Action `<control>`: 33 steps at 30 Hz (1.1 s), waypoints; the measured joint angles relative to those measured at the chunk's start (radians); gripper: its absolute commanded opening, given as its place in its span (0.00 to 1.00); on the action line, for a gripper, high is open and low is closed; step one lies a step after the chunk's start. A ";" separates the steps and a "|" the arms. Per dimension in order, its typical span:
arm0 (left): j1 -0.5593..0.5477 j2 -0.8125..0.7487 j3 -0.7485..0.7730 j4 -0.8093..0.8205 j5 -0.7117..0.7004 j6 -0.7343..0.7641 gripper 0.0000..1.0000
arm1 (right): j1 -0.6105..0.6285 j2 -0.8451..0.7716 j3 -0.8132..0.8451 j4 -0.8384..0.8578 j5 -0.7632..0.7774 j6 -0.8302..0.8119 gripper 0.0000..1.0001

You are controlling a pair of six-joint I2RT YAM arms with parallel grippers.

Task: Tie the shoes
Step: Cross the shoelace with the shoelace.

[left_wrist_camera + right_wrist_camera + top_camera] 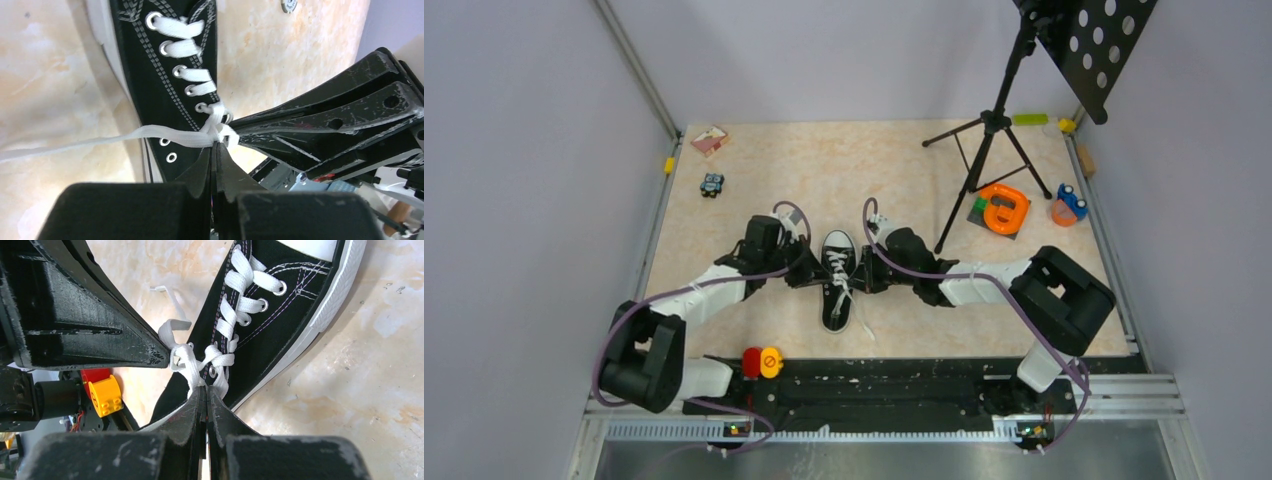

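Marbled beige tabletop (pixel 884 170), black sneaker (pixel 836 312), white laces (pixel 192 75), left fingers (pixel 202 170) and right fingers (pixel 187 415) pressed together, pinching the laces

The shoe (pixel 838 280) is set in the middle of the table (pixel 904 170), nearer the near edge, with its toe turned to the far edge. The left gripper (pixel 216 146) is placed at its left side and the right gripper (pixel 205 388) at its right side, and both are met at the laces (pixel 182 47) on top of it. A small box (pixel 709 140) is found by the far left corner with a little car (pixel 713 184) just in front of it. A stand (pixel 990 130) is set toward the far right corner, a ring toy (pixel 1004 208) is laid by its legs, a small toy (pixel 1070 204) is put beside that at the right edge, and two blocks (pixel 762 362) are placed just past the near edge, left of the shoe.
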 measured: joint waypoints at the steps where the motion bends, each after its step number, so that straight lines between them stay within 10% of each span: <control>1: 0.007 -0.008 -0.018 0.014 0.004 -0.016 0.00 | 0.000 0.000 -0.001 0.001 0.000 0.001 0.00; 12: 0.042 -0.111 -0.126 0.144 0.034 -0.162 0.02 | 0.000 0.000 -0.001 0.002 0.000 0.001 0.00; 20: 0.042 -0.076 -0.125 0.177 0.075 -0.230 0.44 | 0.000 0.000 -0.001 0.001 -0.001 0.001 0.00; 33: 0.024 -0.060 -0.060 0.102 -0.018 -0.288 0.28 | 0.000 0.000 -0.001 0.001 -0.001 0.001 0.00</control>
